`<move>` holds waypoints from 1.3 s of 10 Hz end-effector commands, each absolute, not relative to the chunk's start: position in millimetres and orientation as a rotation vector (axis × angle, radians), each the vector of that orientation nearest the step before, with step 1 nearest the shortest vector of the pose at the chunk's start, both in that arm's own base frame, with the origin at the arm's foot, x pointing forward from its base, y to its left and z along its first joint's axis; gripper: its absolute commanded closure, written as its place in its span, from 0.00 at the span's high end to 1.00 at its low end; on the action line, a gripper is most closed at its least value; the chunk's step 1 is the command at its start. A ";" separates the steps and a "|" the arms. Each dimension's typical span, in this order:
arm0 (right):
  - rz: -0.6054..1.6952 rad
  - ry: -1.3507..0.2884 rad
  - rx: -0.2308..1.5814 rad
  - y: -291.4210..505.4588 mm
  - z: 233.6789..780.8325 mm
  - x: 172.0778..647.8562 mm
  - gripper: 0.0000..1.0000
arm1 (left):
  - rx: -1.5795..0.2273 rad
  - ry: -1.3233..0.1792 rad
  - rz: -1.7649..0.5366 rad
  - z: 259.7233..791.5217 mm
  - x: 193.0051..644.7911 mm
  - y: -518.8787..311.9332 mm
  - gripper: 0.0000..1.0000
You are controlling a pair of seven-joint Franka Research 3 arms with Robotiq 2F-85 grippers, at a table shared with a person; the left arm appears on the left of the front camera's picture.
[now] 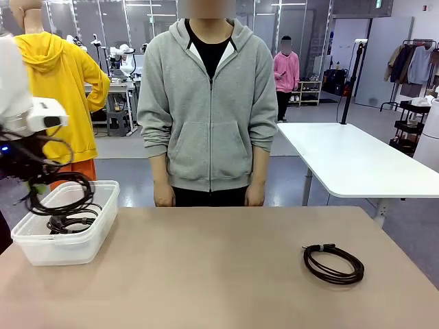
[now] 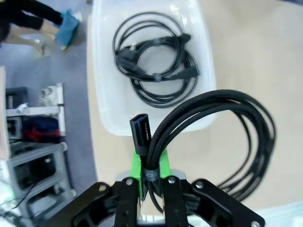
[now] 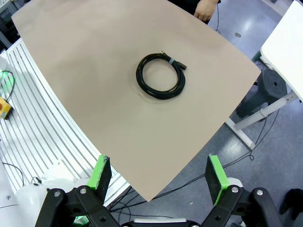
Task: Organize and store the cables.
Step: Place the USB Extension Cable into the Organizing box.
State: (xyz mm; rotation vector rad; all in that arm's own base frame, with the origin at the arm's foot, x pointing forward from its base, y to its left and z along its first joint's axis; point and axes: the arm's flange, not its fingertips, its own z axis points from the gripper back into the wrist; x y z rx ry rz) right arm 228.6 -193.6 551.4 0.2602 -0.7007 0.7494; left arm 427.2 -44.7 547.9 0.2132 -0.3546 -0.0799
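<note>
Black cord is soft, light & floppy; left gripper pinches it at the tie band, right gripper wide open w/ nothing.

Braided matt cable; translucent plastic bin; smooth matt tabletop; soft cloth hoodie.

Person in a grey zip hoodie is standing at the far edge of the tan table. A white table is standing behind at right, with a clothes rack beyond it.
</note>
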 end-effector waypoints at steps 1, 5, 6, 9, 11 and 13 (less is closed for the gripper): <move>0.727 -0.687 0.254 -192.0 552.3 229.0 1.00 | 0.112 -0.371 -0.037 546.4 420.1 -35.5 0.17; 0.727 -0.687 0.254 -192.0 552.3 229.0 1.00 | 0.213 -0.355 -0.080 547.9 427.2 -44.7 0.17; 0.727 -0.687 0.254 -192.0 552.3 229.0 1.00 | 0.195 -0.358 -0.075 542.4 424.4 -43.3 0.17; 0.727 -0.687 0.254 -192.0 552.3 229.0 1.00 | 0.145 -0.283 0.051 498.4 521.3 -6.5 0.17; 0.727 -0.687 0.254 -192.0 552.3 229.0 1.00 | 0.162 -0.261 0.160 465.9 565.6 0.2 0.17; 0.727 -0.687 0.254 -192.0 552.3 229.0 1.00 | 0.153 -0.209 0.192 445.3 588.1 6.8 0.17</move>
